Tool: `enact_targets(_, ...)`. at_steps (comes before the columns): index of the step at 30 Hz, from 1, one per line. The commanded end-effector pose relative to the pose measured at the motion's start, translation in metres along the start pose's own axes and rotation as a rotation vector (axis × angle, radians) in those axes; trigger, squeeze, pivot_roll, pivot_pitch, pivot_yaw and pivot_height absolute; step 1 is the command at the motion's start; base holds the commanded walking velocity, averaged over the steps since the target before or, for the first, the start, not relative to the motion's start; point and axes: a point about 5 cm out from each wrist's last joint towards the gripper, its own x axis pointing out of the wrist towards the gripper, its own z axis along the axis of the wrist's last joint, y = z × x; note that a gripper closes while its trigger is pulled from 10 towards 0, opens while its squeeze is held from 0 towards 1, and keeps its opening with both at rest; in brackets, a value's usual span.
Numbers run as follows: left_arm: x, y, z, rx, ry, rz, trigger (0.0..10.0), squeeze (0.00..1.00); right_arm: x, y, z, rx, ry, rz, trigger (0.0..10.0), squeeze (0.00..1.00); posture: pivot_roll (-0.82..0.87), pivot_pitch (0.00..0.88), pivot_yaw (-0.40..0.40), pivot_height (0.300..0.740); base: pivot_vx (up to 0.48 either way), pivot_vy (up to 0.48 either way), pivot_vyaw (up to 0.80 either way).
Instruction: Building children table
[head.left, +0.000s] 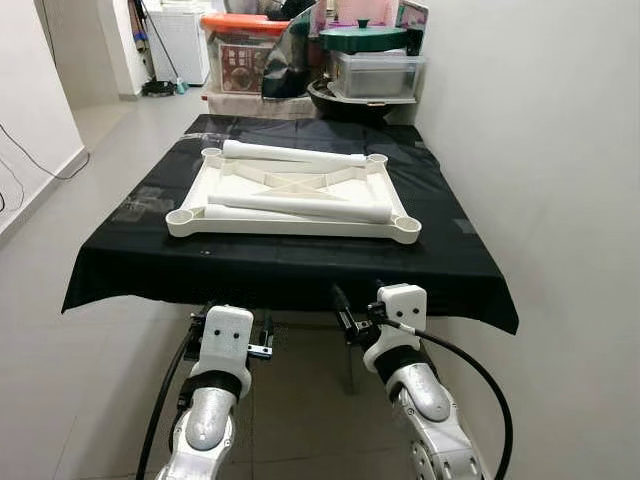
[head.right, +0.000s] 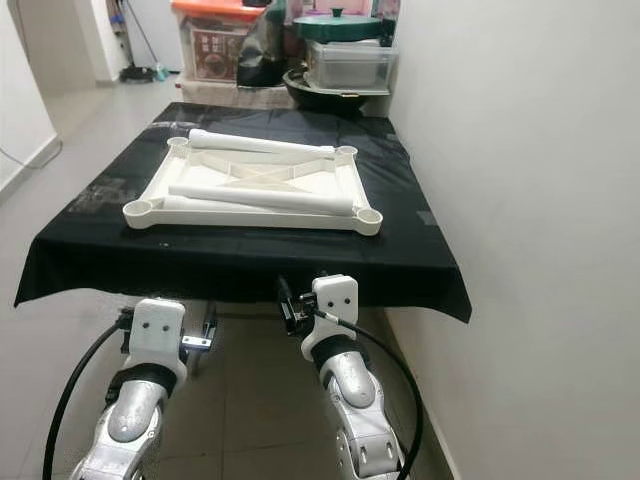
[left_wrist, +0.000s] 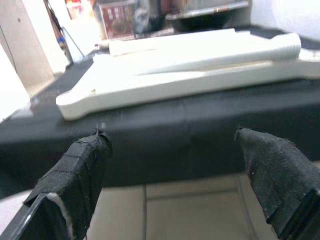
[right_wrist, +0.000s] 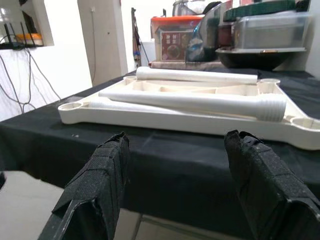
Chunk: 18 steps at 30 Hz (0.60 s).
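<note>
A white child's tabletop (head.left: 292, 226) lies upside down on a table draped in black cloth (head.left: 290, 265), with round leg sockets at its corners. White table legs lie loose on it, one along the far side (head.left: 290, 152) and two across the near part (head.left: 310, 207). Both arms are held low in front of the table's near edge. My left gripper (left_wrist: 170, 137) is open, its black fingers (left_wrist: 82, 165) spread wide and level with the cloth's front drop. My right gripper (right_wrist: 175, 137) is open too, facing the tabletop's near rim (right_wrist: 190, 122). Neither holds anything.
A white wall (head.left: 540, 150) runs close along the table's right side. At the far end stand a clear box with an orange lid (head.left: 243, 45), a green-lidded pot (head.left: 363, 38) on a clear container (head.left: 375, 75), and a dark bowl. Tiled floor (head.left: 110, 130) lies open on the left.
</note>
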Motion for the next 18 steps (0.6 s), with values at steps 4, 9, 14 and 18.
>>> enact_targets(4,0.0031,0.0029,-0.0005,0.014,-0.006,0.015,10.0,0.00,0.0006,-0.0024,-0.0018,0.000,-0.001,-0.003,10.0,0.00,0.15,0.000,-0.056,0.740,0.315,0.000,0.00)
enact_targets(9,0.0015,-0.0001,-0.0016,0.010,-0.003,0.003,10.0,0.00,0.0022,-0.0011,-0.0008,-0.008,-0.008,0.008,10.0,0.00,0.15,0.000,-0.056,0.740,0.316,0.000,0.00)
enact_targets(14,0.0015,-0.0001,-0.0017,0.010,-0.003,0.002,10.0,0.00,0.0023,-0.0010,-0.0008,-0.005,-0.010,0.009,10.0,0.00,0.15,0.000,-0.056,0.740,0.315,0.000,0.00)
enact_targets(18,0.0022,0.0003,-0.0023,0.012,-0.002,0.005,10.0,0.00,0.0038,-0.0028,-0.0006,-0.012,-0.012,0.008,10.0,0.00,0.15,0.000,-0.058,0.740,0.313,0.000,0.00)
